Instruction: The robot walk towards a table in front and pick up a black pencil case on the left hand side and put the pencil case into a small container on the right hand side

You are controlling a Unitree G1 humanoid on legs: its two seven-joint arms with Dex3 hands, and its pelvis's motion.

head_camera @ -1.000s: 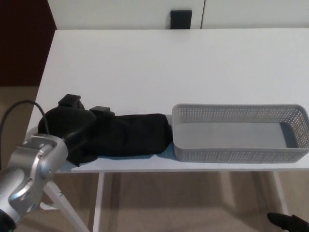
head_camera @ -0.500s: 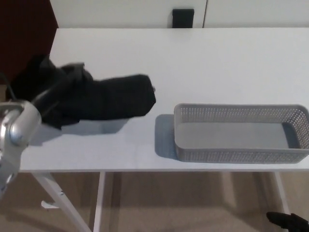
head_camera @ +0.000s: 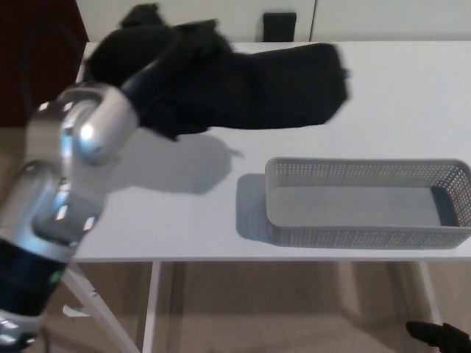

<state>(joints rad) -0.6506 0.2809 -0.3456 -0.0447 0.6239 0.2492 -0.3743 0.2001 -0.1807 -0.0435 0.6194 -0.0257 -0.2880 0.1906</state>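
My left hand (head_camera: 158,70) is raised high above the white table (head_camera: 184,213), shut on the left end of the black pencil case (head_camera: 283,84). The case hangs in the air, lying roughly level and pointing right, blurred by motion. Its right end shows beyond the left half of the grey perforated container (head_camera: 368,202), which stands at the table's front right with nothing in it. My silver left forearm (head_camera: 81,154) crosses the left side of the picture. At the bottom right corner a small black part (head_camera: 440,337), probably my right hand, shows below the table edge.
A small black object (head_camera: 279,23) sits against the white wall behind the table. White table legs (head_camera: 151,309) show below the front edge, over beige floor. A dark red surface (head_camera: 37,59) lies to the far left.
My left hand has lifted the pencil case off the table's front left and carried it upward and to the right. The container has stayed in place.
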